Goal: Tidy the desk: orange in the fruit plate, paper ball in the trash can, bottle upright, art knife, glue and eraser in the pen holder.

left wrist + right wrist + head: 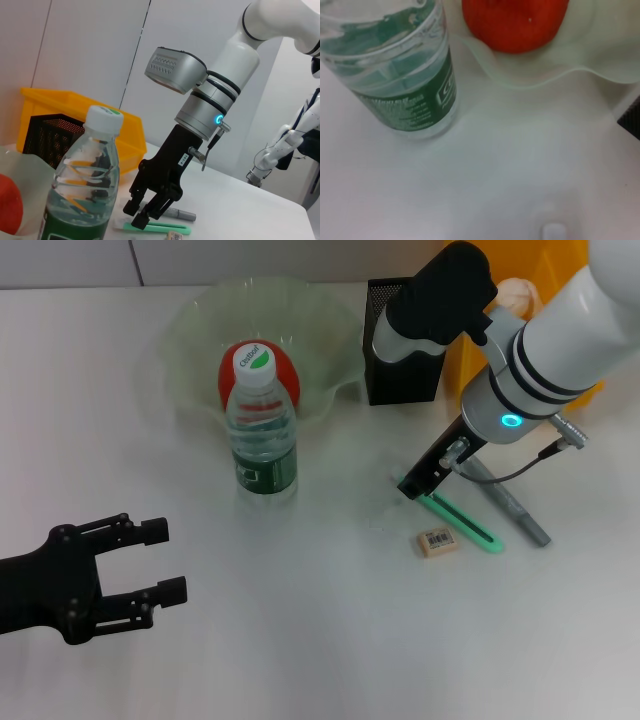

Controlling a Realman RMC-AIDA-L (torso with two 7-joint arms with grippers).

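Bottle point(262, 430): upright, centre of bench point(300, 640), just before the fruit plate point(200, 320) holding the orange point(285, 370). Right gripper point(415, 490): fingers apart at green knife point(465, 525) on bench; eraser point(438, 542) near it. Left gripper point(165, 560): near left, fingers spread.

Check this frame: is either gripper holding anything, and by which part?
The right gripper is down at one end of the green knife; it is not gripping it. The left gripper is open and empty.
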